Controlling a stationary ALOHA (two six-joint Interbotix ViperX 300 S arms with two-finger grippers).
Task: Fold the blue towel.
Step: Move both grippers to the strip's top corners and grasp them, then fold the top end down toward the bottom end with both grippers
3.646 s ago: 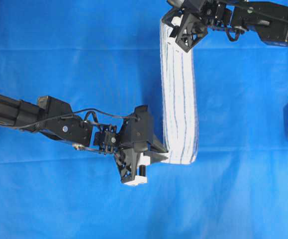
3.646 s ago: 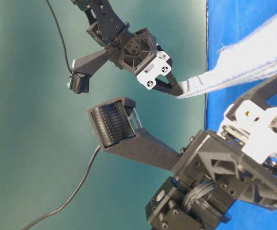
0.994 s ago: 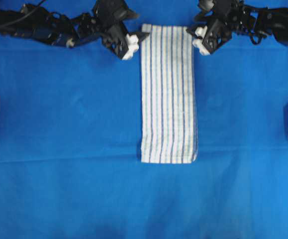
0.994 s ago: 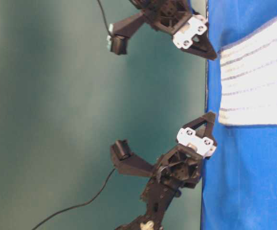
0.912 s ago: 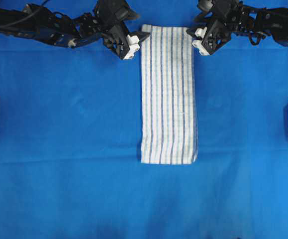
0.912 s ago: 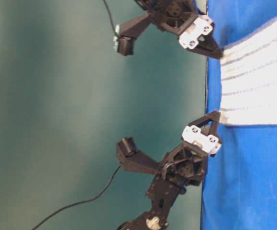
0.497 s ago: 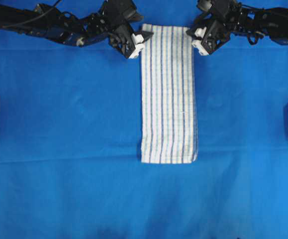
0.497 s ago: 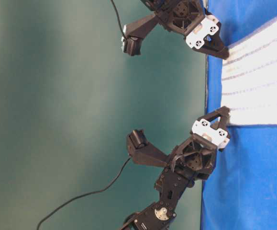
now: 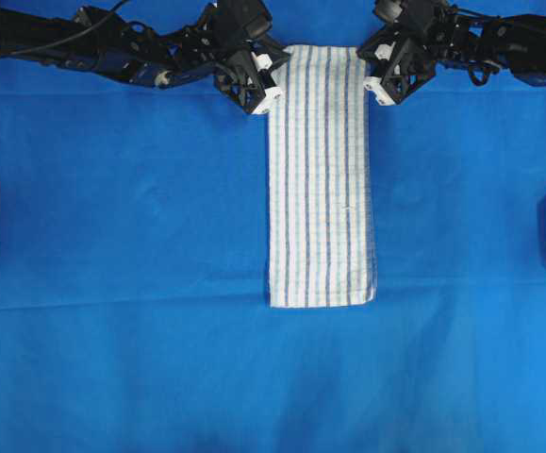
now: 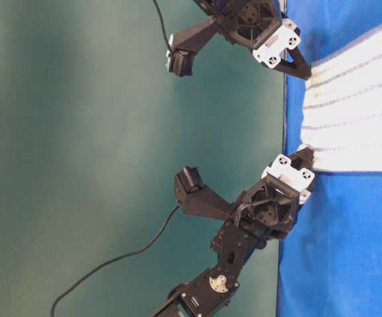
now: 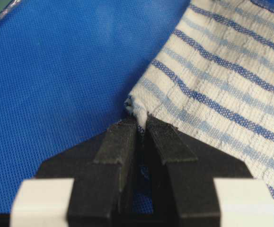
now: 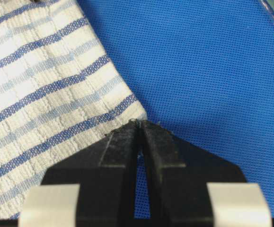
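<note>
Grippers pinched on the two far corners of the towel

Jaws closed tight, our left gripper (image 11: 139, 137) clamps the far left corner of the blue-striped white towel (image 9: 322, 175), and our right gripper (image 12: 139, 135) nips the far right corner, its hold looking thinner. From our fingertips the towel runs straight away toward the near side of the blue table covering (image 9: 112, 236), lying flat as a long narrow strip in the middle, its long axis crossing the line between our grippers. Both arms sit equally close to their corners. We judge the next fold must carry this far end along that axis onto the near end.
</note>
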